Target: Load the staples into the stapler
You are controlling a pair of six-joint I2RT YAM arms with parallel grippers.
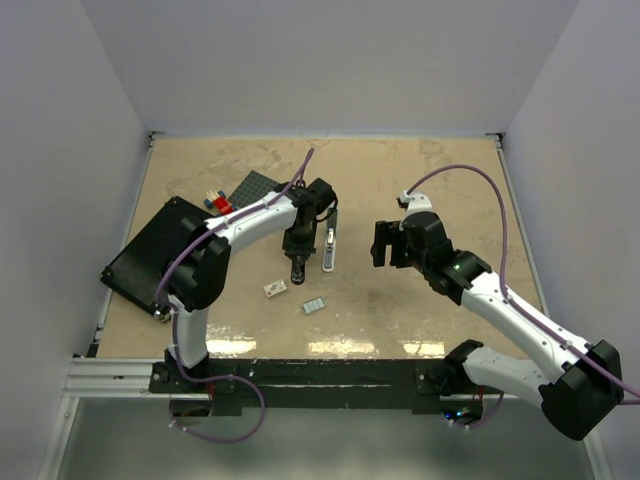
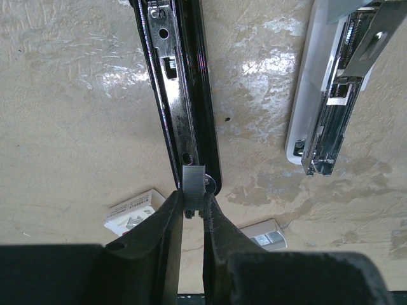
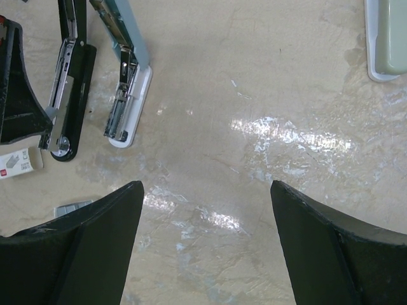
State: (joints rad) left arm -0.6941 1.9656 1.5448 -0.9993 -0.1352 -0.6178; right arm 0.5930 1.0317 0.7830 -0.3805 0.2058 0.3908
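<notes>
i hold the staples (image 2: 193,178) in narrow left fingers (image 2: 166,232) at the open rail of the black stapler (image 2: 181,95), aligned to slide in; right fingers (image 3: 95,235) wide, aside.

white box (image 1: 275,288), black tray (image 1: 145,250) (perhaps)

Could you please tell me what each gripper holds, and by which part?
The left gripper pinches a small ribbed grey staple strip by its lower sides, over the open black stapler. The right gripper holds nothing, jaws open.
</notes>
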